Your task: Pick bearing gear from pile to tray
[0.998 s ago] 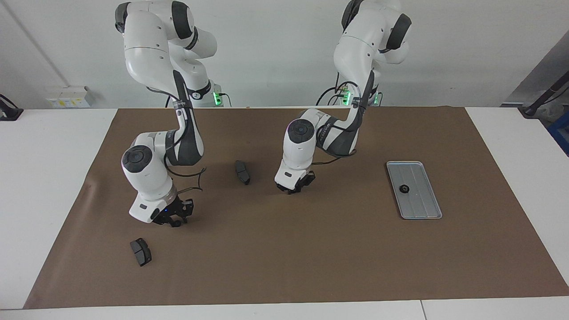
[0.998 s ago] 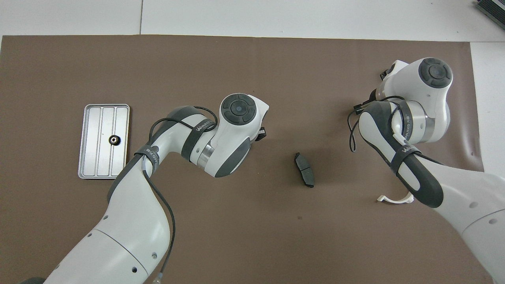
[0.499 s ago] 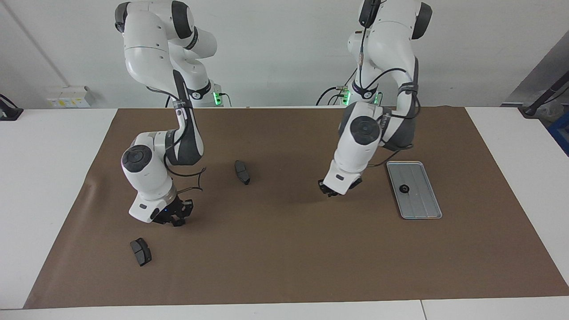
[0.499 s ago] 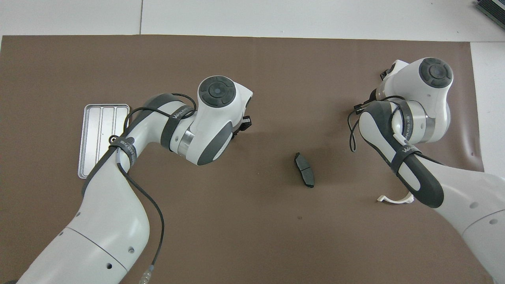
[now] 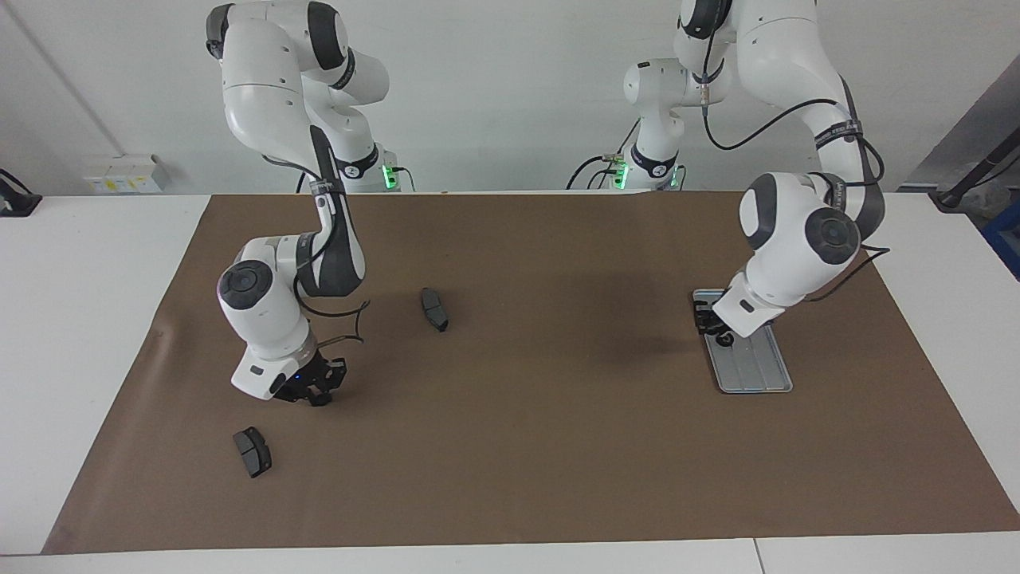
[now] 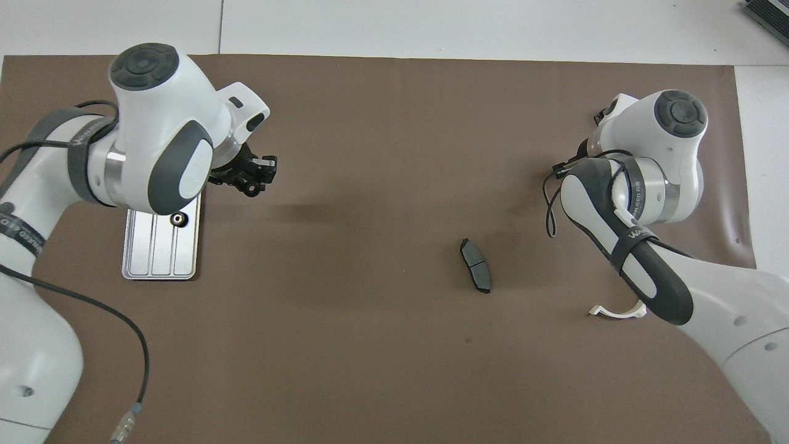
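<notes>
Starting nearest the robots, the white bracket [image 6: 616, 311] lies on the mat [image 5: 510, 478] at the right arm's end, partly under that arm's forearm. A little farther out, a dark pad [image 5: 434, 308] lies alone near the mat's middle, well apart from both grippers. Farther still, toward the left arm's end, the tray [image 5: 749, 375] lies lengthwise with one gear [image 5: 725, 339] already on its grooves. The left gripper [image 5: 709, 320] hangs high beside the tray's farther end, which reads as the drop-off step. Whether its grip is spread or pinching a gear cannot be told. It sits close to the tray's inner rim, so a release there should probably move toward the tray's middle to keep a rolling gear inside the raised edge. The right gripper [image 5: 315, 387] hangs low over the mat at its own end with tips a little apart, likely on a pick. No gear shows between them, so I cannot tell if it has one. Farthest from the robots, a second pad [image 5: 252, 451] lies just beside that gripper. The mat between the arms is wide and bare, leaving open room to carry toward the tray.
</notes>
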